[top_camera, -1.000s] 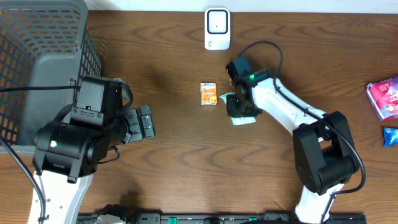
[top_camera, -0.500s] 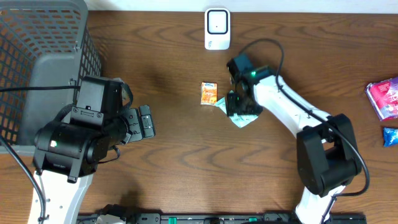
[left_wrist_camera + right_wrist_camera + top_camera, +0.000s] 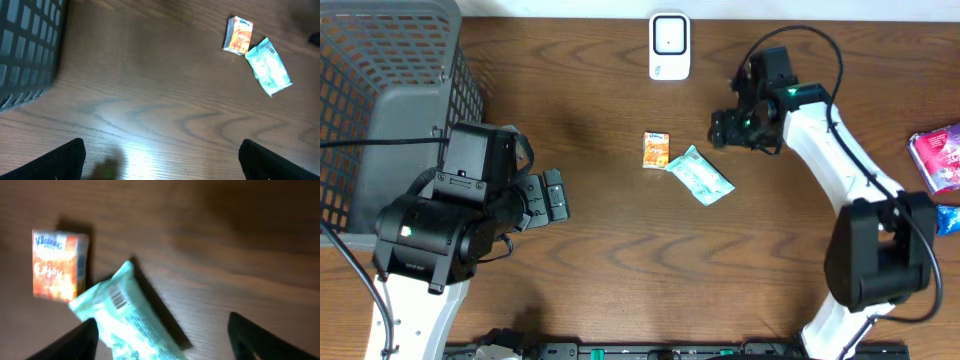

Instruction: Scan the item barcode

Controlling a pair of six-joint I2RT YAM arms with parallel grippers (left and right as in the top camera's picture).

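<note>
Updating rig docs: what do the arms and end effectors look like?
White links, bulky black joint housings and a small green light on both left arm and right arm. A black cable loops over the right arm. The left end effector and right end effector are black, two-fingered.

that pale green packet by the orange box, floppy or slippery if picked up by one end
The green packet looks like a soft film pouch with crimped ends, so it would probably sag if lifted by one end. Its glossy wrapper may slide on the table. Lying flat, it seems unlikely to roll.
</note>
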